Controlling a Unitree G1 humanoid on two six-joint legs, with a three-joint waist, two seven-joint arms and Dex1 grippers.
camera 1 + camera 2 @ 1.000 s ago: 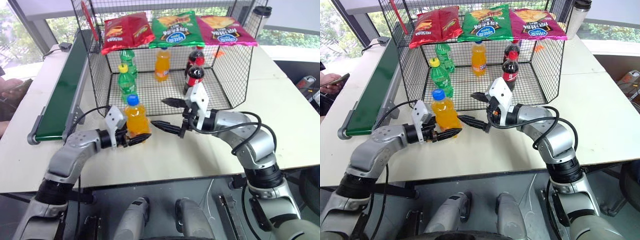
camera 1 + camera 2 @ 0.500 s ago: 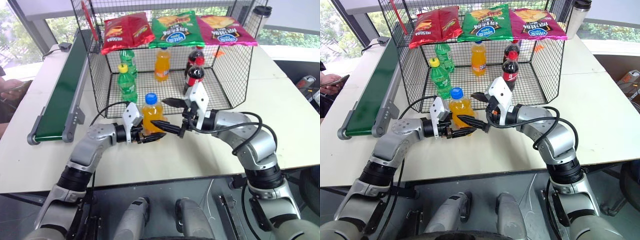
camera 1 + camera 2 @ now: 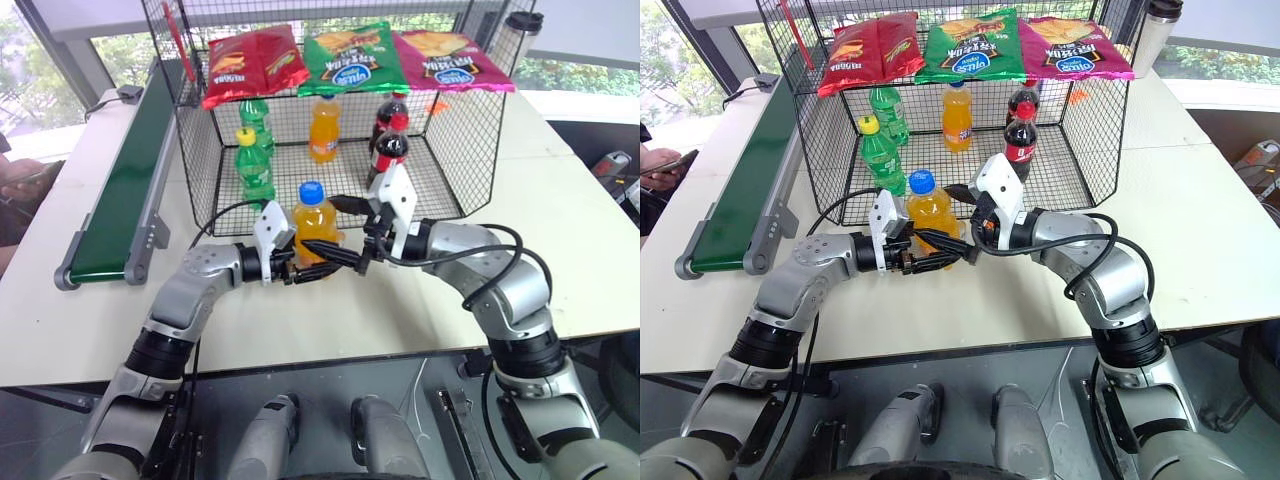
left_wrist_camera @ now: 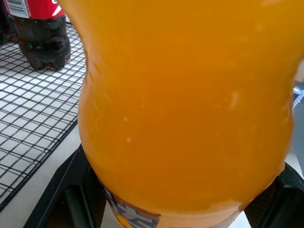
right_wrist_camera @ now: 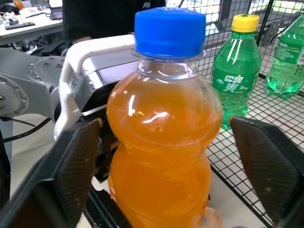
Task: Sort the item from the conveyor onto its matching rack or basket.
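Indoors, left pincer (image 3: 298,272) grips bottle (image 3: 314,232) over white table (image 3: 560,210); right pincer (image 3: 335,230) open.

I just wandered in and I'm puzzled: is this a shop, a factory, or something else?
Probably a test lab mocked up as a shop. A short green conveyor sits on a plain white table beside a black wire cage stocked with soda bottles, with crisp packets on top, by large windows.

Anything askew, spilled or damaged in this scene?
Nothing stands out. The orange soda bottle is upright, capped and intact, clamped low in the left gripper, with the right gripper's fingers either side of it. Bottles in the wire cage stand upright; chip bags lie flat on top.
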